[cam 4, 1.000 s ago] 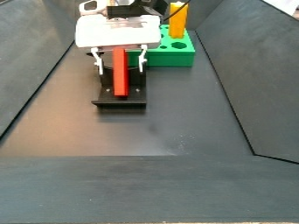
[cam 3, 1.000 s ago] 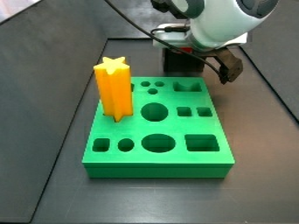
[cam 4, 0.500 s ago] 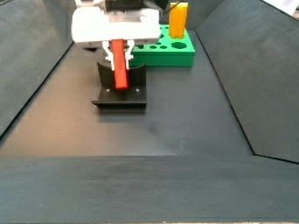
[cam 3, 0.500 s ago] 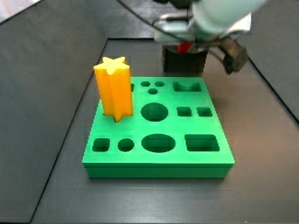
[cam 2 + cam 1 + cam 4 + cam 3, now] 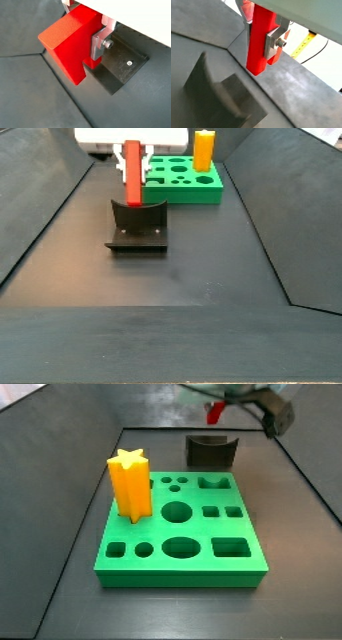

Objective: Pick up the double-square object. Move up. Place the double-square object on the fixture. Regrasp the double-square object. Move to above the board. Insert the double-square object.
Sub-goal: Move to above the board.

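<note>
The double-square object (image 5: pixel 134 173) hangs tilted in the gripper (image 5: pixel 131 166), clear above the fixture (image 5: pixel 138 228), with the green board (image 5: pixel 181 180) and its yellow star prism (image 5: pixel 203 148) just behind. In both wrist views a silver finger (image 5: pixel 100 43) presses flat against the red peg's side, jaws clamped narrowly on it.

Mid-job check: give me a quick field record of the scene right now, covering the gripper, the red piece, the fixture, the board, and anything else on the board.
gripper: raised above the fixture, shut on the double-square object
double-square object: red, hanging tilted from the fingers, lifted clear of the fixture
fixture: dark bracket on the floor, nothing on it
board: green, beside the fixture, cut-outs open apart from one
yellow star: standing upright in the board near one edge
insertion: not yet done
</note>
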### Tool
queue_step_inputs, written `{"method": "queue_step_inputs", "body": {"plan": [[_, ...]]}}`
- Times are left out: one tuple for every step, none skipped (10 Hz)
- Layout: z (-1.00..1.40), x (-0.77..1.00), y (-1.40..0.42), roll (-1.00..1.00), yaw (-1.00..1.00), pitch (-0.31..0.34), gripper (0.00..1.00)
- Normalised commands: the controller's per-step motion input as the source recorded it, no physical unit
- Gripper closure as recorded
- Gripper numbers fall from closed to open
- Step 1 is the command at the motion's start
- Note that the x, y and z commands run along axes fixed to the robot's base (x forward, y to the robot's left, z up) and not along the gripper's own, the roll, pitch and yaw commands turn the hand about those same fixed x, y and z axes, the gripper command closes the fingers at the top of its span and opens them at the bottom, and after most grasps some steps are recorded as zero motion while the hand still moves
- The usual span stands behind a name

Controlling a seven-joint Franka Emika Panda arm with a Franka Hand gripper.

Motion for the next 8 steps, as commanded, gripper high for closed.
{"method": "queue_step_inputs", "body": {"plan": [[1.00,-0.08,0.07,-0.13,-0.18,-0.016,1.00],[1.00,-0.08,0.07,-0.13,-0.15,0.015,1.00],[1.00,-0.09,0.07,-0.13,-0.12,0.032,1.00],[1.00,-0.09,0.07,-0.12,-0.10,0.039,1.00],[1.00,-0.10,0.07,-0.10,-0.06,0.058,1.00],[1.00,-0.10,0.06,-0.09,-0.04,0.066,1.00],[1.00,-0.10,0.06,-0.08,-0.02,0.072,1.00],[0.94,-0.09,0.04,-0.06,0.00,0.078,1.00]]}}
